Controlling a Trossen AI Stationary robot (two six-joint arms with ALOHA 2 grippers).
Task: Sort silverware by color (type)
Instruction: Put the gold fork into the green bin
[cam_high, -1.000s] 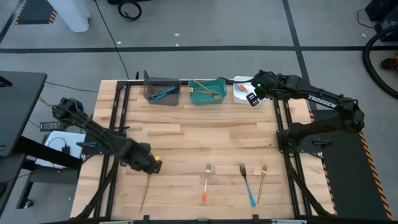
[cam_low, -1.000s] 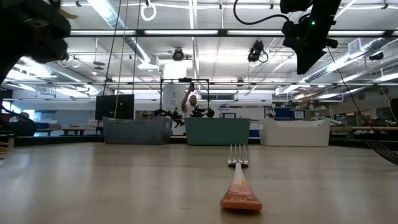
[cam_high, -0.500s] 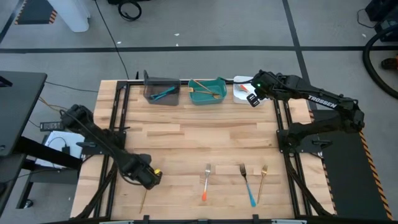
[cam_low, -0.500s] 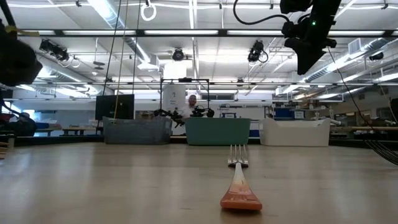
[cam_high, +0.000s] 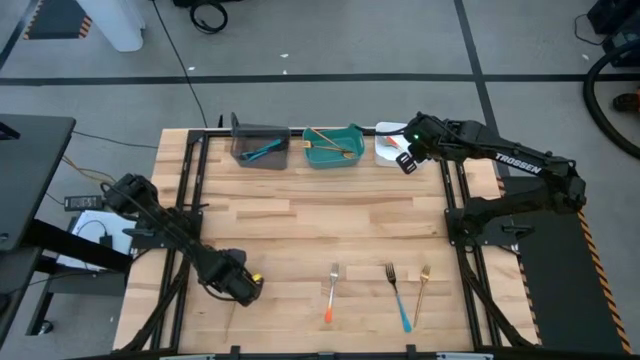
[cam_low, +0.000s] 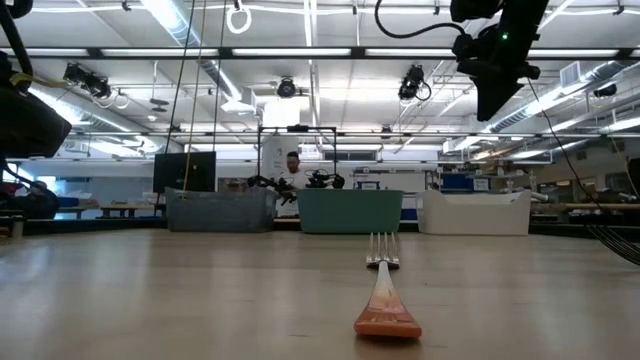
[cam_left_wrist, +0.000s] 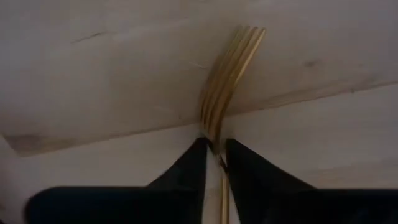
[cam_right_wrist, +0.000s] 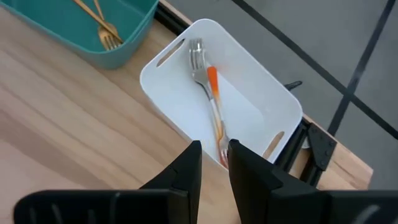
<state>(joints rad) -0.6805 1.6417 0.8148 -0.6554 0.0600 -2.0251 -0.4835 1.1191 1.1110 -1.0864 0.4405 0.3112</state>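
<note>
At the 7 o'clock corner of the desk, in the high view: left pincer, lowered onto a gold fork. In the left wrist view its two dark fingers stand narrowly apart astride the fork's neck, tines showing beyond them; whether they actually grip the metal cannot be told. The fork lies flat on the wood, handle trailing toward 6 o'clock under the pincer.

At 1 o'clock, above the desk's far edge: right pincer, hanging over the white bin. Fingers a narrow gap apart, nothing between them.

Contents of white bin: orange-handled fork and at least one more utensil beneath it, not clearly told.

At 12 o'clock: teal bin, just beside the white one, holding gold-handled forks.

At 11 o'clock: dark grey bin, holding a blue-handled utensil.

At 5 to 6 o'clock, near edge, three loose pieces in a row, heads toward 12 o'clock, apart from one another:
- orange fork, also close up in the low view;
- blue fork;
- second gold fork.

Beyond the desk, low view: a person standing far off in the room.
</note>
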